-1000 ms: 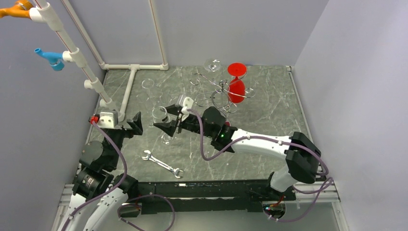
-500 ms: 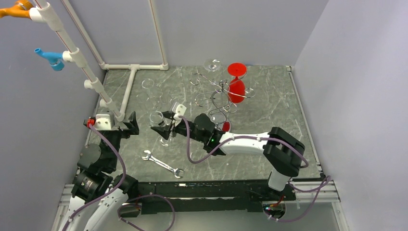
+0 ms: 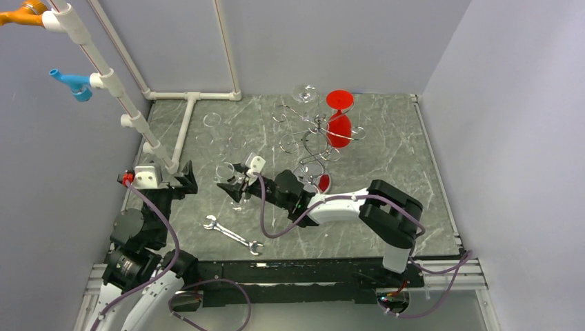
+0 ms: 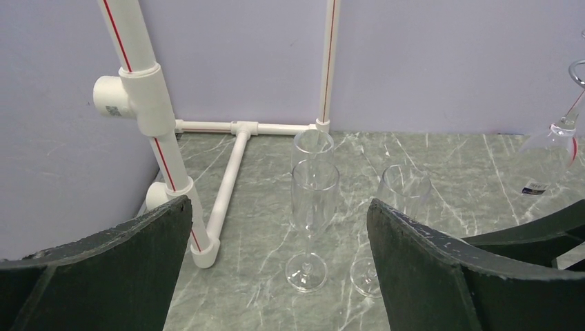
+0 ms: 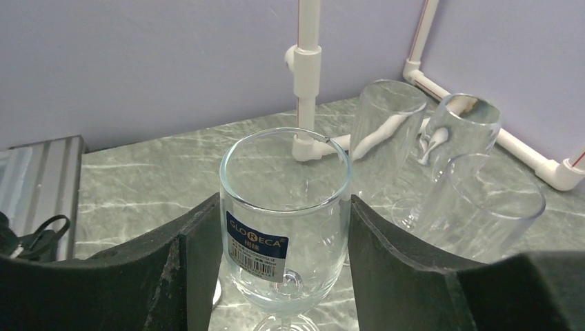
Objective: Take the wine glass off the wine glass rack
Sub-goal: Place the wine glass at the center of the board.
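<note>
A clear wine glass (image 5: pixel 285 221) with a blue label stands upright between the pads of my right gripper (image 5: pixel 283 241), which press on both sides of its bowl. From above, the right gripper (image 3: pixel 231 181) and this wine glass (image 3: pixel 226 171) sit left of centre on the table. They are well clear of the chrome wine glass rack (image 3: pixel 314 131). A red glass (image 3: pixel 338 123) and a clear glass (image 3: pixel 304 93) hang on the rack. My left gripper (image 3: pixel 187 176) stands open and empty by the white pipe frame.
Clear flutes (image 4: pixel 314 200) (image 4: pixel 403 193) stand ahead of the left gripper (image 4: pixel 279 262), with more glasses (image 3: pixel 212 119) behind. A silver wrench (image 3: pixel 233 234) lies near the front edge. The white PVC frame (image 3: pixel 181 131) runs along the left and back.
My right arm has carried the glass down and a little toward the front, away from the rack. The left gripper has shifted slightly left.
</note>
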You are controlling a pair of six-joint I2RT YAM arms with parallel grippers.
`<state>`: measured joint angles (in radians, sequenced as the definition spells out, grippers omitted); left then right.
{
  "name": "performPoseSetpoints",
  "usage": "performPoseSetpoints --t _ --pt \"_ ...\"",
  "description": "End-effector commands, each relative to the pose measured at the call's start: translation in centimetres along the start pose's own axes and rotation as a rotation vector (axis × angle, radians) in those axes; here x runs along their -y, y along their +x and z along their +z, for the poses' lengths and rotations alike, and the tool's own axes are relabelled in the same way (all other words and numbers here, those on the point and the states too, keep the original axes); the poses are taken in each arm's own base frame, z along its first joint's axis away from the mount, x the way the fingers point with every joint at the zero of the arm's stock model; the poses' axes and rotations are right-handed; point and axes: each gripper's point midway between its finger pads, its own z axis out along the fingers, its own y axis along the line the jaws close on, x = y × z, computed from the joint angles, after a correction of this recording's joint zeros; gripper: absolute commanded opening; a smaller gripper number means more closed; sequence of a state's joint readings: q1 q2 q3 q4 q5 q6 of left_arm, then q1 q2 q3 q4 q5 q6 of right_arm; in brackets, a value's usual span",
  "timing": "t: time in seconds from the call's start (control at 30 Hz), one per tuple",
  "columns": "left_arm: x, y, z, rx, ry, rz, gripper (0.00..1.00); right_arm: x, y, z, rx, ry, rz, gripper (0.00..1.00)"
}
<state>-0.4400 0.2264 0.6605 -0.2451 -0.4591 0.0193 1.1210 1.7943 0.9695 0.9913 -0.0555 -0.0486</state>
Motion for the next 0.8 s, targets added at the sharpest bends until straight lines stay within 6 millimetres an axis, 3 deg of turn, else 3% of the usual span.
performPoseSetpoints --t 0.0,0.57,0.77 --pt "-0.4 -0.9 0.1 0.036 -0.019 0.001 0.99 0.7 -3.6 0.5 0.159 0.048 -0.025 0.0" --pt "-0.4 -0.7 0.3 0.025 -0.021 0.011 0.99 1.8 -1.1 0.4 0.154 0.151 0.016 0.0" --pt "-0.4 -0.6 0.3 0.023 -0.024 0.012 0.99 1.8 -0.3 0.2 0.14 0.175 0.014 0.14"
